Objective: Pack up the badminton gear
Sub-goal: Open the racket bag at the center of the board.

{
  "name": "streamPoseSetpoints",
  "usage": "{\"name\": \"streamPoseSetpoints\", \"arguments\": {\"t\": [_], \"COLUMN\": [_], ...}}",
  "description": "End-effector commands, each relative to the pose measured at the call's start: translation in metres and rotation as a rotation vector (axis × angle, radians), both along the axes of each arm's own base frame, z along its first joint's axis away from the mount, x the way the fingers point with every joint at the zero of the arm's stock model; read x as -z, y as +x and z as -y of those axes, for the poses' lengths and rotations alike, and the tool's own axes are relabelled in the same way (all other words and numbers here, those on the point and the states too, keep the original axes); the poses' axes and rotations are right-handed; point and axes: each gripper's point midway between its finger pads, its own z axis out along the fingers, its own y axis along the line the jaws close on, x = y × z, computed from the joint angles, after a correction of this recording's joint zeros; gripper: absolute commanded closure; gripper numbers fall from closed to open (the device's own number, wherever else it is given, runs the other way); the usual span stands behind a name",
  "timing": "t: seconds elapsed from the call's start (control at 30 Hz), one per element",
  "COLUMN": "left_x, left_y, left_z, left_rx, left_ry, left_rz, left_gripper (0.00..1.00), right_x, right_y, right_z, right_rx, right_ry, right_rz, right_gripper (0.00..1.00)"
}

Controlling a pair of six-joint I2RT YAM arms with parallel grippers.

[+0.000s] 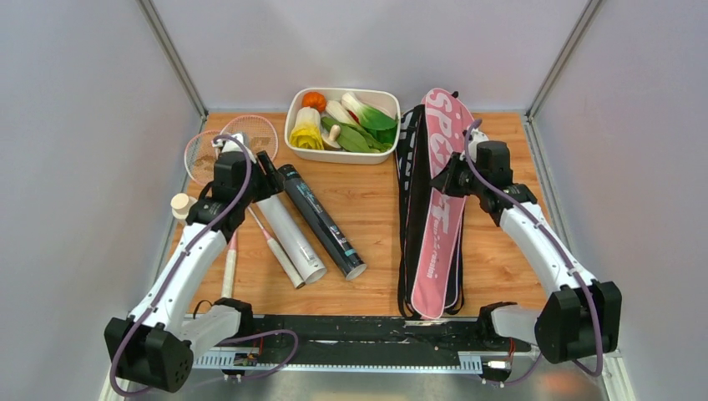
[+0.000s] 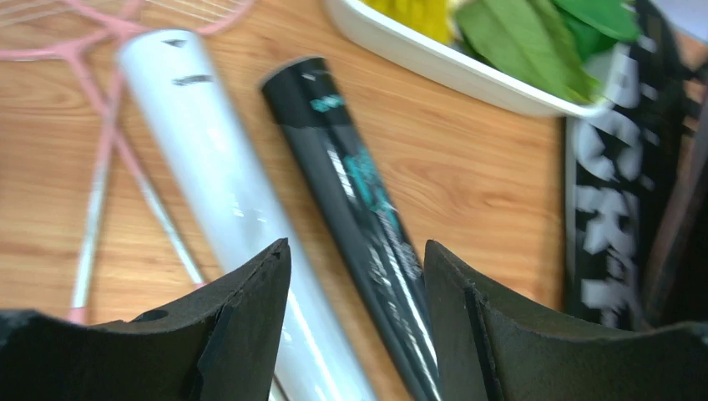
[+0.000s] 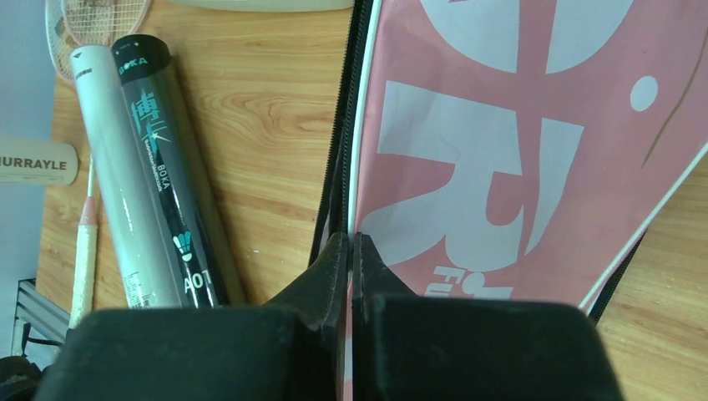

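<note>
A white tube [image 1: 292,238] and a black tube [image 1: 321,221] lie side by side left of centre, just right of the shafts of two thin racquets [image 1: 209,150]. My left gripper [image 1: 265,180] hovers open above the tubes' far ends. In its wrist view the black tube [image 2: 351,167] runs between the spread fingers [image 2: 357,251], with the white tube [image 2: 209,167] just left. The pink SPORT cover [image 1: 442,225] lies on a black cover [image 1: 409,192] at the right. My right gripper [image 3: 351,238] is shut on the left edge of the pink cover [image 3: 501,125]. No shuttlecocks show.
A white tray [image 1: 292,125] of toy vegetables stands at the back centre, close to the tubes' far ends. A small bottle with a cream cap [image 1: 179,205] sits by the left wall beside my left arm. Grey walls enclose the table on three sides.
</note>
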Motion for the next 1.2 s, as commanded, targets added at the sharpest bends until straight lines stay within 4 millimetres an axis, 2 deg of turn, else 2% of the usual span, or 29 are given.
{"name": "streamPoseSetpoints", "arguments": {"t": [0.0, 0.17, 0.23, 0.27, 0.3, 0.33, 0.37, 0.43, 0.73, 1.0, 1.17], "left_x": [0.013, 0.039, 0.055, 0.061, 0.066, 0.066, 0.075, 0.077, 0.135, 0.169, 0.189], "left_y": [0.008, 0.011, 0.003, -0.001, -0.008, -0.009, -0.015, -0.016, -0.016, -0.011, -0.016], "left_z": [-0.063, -0.095, -0.113, -0.114, -0.129, -0.134, -0.147, -0.162, -0.163, -0.167, -0.171], "left_rx": [-0.261, -0.263, -0.324, -0.334, -0.4, -0.413, -0.432, -0.437, -0.27, -0.234, -0.239], "left_ry": [0.179, 0.38, 0.343, 0.3, 0.258, 0.242, 0.26, 0.276, 0.284, 0.305, 0.318], "left_rz": [-0.084, -0.179, -0.232, -0.253, -0.269, -0.257, -0.277, -0.293, -0.551, -0.659, -0.74], "left_gripper": [0.33, 0.33, 0.34, 0.35, 0.36, 0.37, 0.38, 0.38, 0.37, 0.41, 0.47], "right_x": [-0.026, -0.039, -0.043, -0.044, -0.045, -0.046, -0.048, -0.053, -0.068, -0.074, -0.075], "right_y": [-0.001, -0.008, -0.009, -0.009, -0.009, -0.009, -0.009, -0.009, -0.008, -0.008, -0.009], "right_z": [-0.004, -0.003, -0.006, -0.008, -0.009, -0.01, -0.011, -0.012, -0.015, -0.014, -0.011], "right_rx": [0.002, 0.002, -0.022, -0.039, -0.047, -0.053, -0.059, -0.065, -0.083, -0.081, -0.071], "right_ry": [0.049, 0.06, 0.071, 0.072, 0.073, 0.076, 0.079, 0.085, 0.095, 0.087, 0.079], "right_rz": [0.101, 0.144, 0.152, 0.153, 0.154, 0.156, 0.161, 0.17, 0.205, 0.227, 0.235], "right_gripper": [1.0, 1.0, 1.0, 1.0, 1.0, 1.0, 1.0, 1.0, 1.0, 1.0, 1.0]}}
